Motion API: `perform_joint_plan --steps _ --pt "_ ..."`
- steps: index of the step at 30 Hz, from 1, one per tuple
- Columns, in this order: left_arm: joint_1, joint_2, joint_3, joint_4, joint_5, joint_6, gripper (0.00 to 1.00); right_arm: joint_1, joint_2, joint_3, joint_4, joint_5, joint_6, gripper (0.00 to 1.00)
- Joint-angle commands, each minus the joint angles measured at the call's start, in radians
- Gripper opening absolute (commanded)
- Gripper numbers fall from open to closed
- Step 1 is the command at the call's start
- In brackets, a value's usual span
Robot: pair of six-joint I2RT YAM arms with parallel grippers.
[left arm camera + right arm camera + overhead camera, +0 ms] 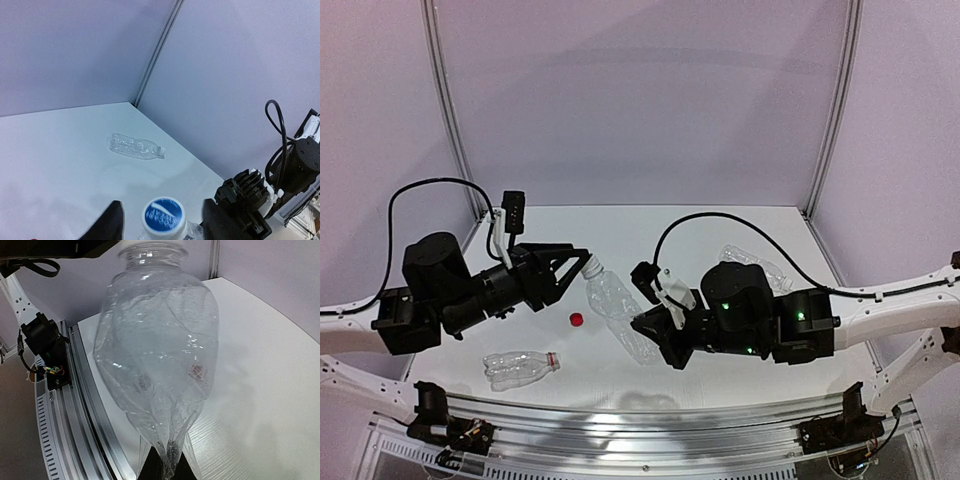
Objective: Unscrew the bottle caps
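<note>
- Starting with the white cap (pixel 162 216), which has a blue print on top: we see it seated on the neck of the held bottle (pixel 160 355). That bottle hangs above the counter (pixel 620 230) between the two arms, with its neck towards the left arm.
- The left gripper (pixel 162 209) sits around that cap with its jaws spread, one on each side. A gap shows on both sides, so we judge that they are not gripping the cap at this instant.
- The right gripper (pixel 166 467) has its jaws pinching the crumpled base of the held bottle, carrying it at a slant.
- We cannot tell from these views how far the white cap has been loosened. It looks square on the neck, so we count it as not yet off: this is the step in hand.
- The red cap (pixel 577 319) lies loose on the counter near the held bottle's neck, touching no bottle. We take that as one cap done.
- Near it, towards the near edge, a second bottle (pixel 520 366) lies on its side with a red neck ring and no cap that we can make out. We judge that the red cap belongs to it.
- A third bottle (pixel 135 146) lies on its side at the far right of the counter, well apart from both sets of jaws. Its neck end looks pale and may be a cap, but it is too small for us to be sure. If it is one, that cap is left to do after the white one.
</note>
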Motion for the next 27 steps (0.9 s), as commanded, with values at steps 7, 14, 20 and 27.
perform_joint_plan --steps 7,14,20,27 --pt "0.030 -0.228 -0.012 -0.130 0.188 0.256 0.99 -0.004 -0.055 -0.009 0.023 -0.151 -0.015 0.00" --pt "0.108 -0.274 -0.007 -0.144 0.508 0.259 0.89 -0.003 -0.059 -0.023 0.082 -0.407 -0.041 0.00" --pt "0.117 -0.187 0.010 -0.095 0.639 0.243 0.75 -0.003 -0.048 -0.020 0.086 -0.460 -0.046 0.00" --pt "0.114 -0.149 0.018 -0.083 0.655 0.237 0.60 -0.004 -0.042 -0.015 0.082 -0.465 -0.048 0.00"
